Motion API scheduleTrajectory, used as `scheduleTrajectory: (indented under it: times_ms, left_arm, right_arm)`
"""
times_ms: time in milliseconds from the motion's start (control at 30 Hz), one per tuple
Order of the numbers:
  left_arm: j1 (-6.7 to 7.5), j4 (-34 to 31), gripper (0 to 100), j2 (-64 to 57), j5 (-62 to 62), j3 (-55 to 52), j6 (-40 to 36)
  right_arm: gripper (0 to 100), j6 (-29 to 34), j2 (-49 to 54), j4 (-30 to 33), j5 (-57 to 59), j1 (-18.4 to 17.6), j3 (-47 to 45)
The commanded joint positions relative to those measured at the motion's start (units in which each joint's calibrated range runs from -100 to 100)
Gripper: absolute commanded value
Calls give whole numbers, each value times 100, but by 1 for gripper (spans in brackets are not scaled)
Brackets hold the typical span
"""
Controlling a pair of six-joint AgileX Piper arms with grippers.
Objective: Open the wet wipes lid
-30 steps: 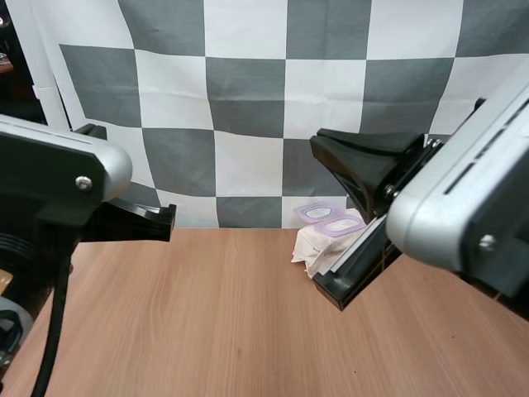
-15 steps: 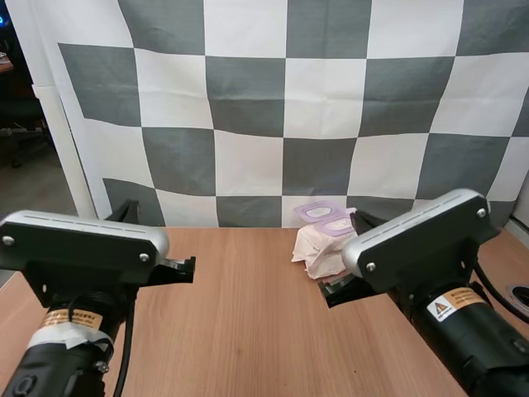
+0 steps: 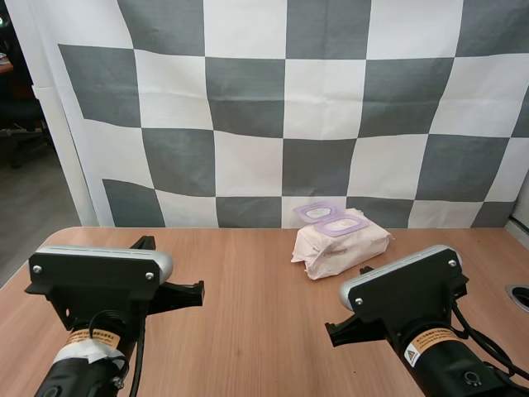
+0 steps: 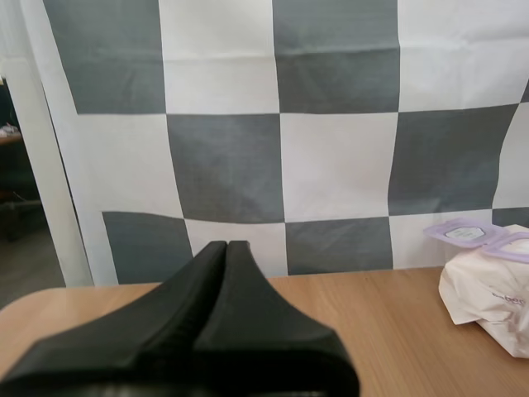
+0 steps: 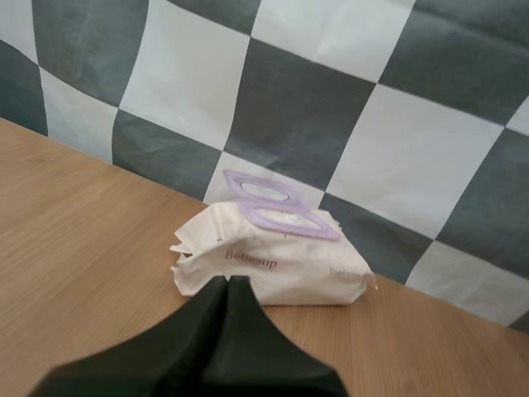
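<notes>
Though the wipes pack [image 4: 488, 291] is wholly in view, left pincer [image 4: 226, 246] and right pincer [image 5: 227, 282] lie closed, empty

Before me lies a table [image 3: 248, 331] with a light brown wood-grain top, flat and matte. The table's far left corner is rounded. Near the table's right edge I see a small round grey ring [image 3: 518, 297] lying flush with the top; I cannot tell what it is.
</notes>
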State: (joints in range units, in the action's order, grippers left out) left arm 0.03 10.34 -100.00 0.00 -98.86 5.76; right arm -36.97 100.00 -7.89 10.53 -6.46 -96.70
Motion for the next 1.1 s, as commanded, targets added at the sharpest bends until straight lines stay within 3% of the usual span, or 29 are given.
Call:
scheduleTrajectory:
  times_ms: [0,67,400,800,1067]
  left_arm:
    - [48,4,0,0,-1526,-114,-781]
    - [48,5,0,0,-1869,-114,-835]
    - [48,-66,0,0,-3130,-114,-1339]
    - [32,-998,0,0,-2995,-114,-2238]
    - [-7,-1078,0,0,-3175,-114,-2404]
  right_arm:
    - [0,3069,0,1969,1500,170,-330]
    - [0,3192,0,1847,2121,273,-330]
    - [0,3344,0,1847,2157,397,-330]
    - [0,3418,0,1847,2157,398,-330]
    - [0,3434,0,1834,2157,443,-330]
